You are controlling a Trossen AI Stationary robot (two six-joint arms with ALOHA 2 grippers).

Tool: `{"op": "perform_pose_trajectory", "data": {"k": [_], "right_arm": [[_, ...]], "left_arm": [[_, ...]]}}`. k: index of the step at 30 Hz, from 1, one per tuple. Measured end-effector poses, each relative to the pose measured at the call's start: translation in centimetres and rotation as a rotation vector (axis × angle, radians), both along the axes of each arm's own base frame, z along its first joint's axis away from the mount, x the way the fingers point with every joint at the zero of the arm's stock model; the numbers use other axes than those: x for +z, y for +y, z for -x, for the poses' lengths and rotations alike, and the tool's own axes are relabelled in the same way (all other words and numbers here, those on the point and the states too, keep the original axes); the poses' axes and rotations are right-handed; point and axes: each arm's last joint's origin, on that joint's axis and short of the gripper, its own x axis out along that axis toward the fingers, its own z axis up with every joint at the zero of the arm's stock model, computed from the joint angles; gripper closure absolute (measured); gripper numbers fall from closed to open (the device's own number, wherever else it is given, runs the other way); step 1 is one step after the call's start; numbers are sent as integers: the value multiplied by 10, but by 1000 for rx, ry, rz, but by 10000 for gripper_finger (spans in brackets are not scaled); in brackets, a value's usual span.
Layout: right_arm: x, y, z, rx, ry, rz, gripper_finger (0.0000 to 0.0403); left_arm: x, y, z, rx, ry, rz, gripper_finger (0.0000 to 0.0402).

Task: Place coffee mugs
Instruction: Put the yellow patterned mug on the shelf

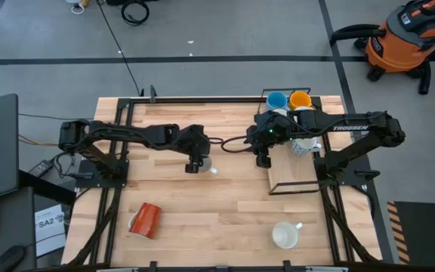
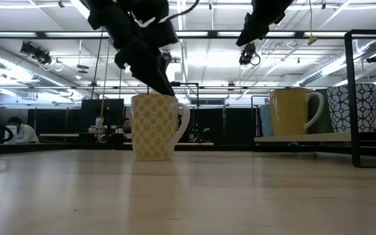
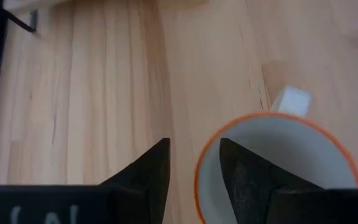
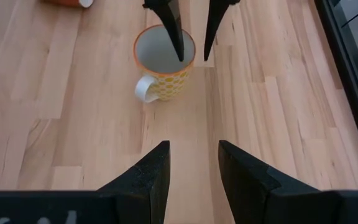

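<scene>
The left pincer (image 1: 195,165), fingers parted, straddles the rim of the upright yellow-dotted mug (image 4: 164,63) at mid-tabletop (image 1: 225,204), one finger (image 3: 244,180) inside, while the right pincer (image 1: 263,159) hangs open beside the rack (image 1: 293,178).

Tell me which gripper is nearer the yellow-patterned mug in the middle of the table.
Left. The left gripper is at the yellow-patterned mug, its open fingers straddling the rim, one inside. The right gripper hangs open farther off, by the rack.
</scene>
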Motion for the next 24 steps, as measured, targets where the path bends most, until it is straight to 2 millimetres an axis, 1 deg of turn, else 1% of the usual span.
{"op": "perform_pose_trajectory", "data": {"k": [3, 7, 9, 11, 12, 14, 18, 20, 21, 24], "right_arm": [[1, 0, -1, -1, -13, 0, 262], [4, 0, -4, -34, -59, -35, 262], [6, 0, -7, -47, -96, -51, 262], [9, 1, -9, -53, -132, -61, 262], [10, 1, -10, -55, -149, -64, 262], [13, 2, -12, -62, -185, -76, 262], [18, 5, -16, -67, -256, -95, 262], [21, 7, -18, -63, -292, -100, 262], [23, 8, -19, -60, -308, -100, 262], [25, 10, -24, -68, -355, -87, 262]], "left_arm": [[9, -2, 4, 7, -13, 8, 257], [30, -7, 11, -6, -13, 9, 257], [40, -12, 19, -13, 20, 14, 257], [54, -17, 23, 1, 8, 20, 257], [58, -19, 28, 15, 31, 24, 257], [69, -26, 35, 30, 26, 21, 257], [81, -39, 54, 60, 39, 14, 257], [88, -44, 62, 85, 16, 16, 258], [89, -48, 68, 96, 36, 15, 258], [95, -56, 77, 129, 9, 22, 258]]}}
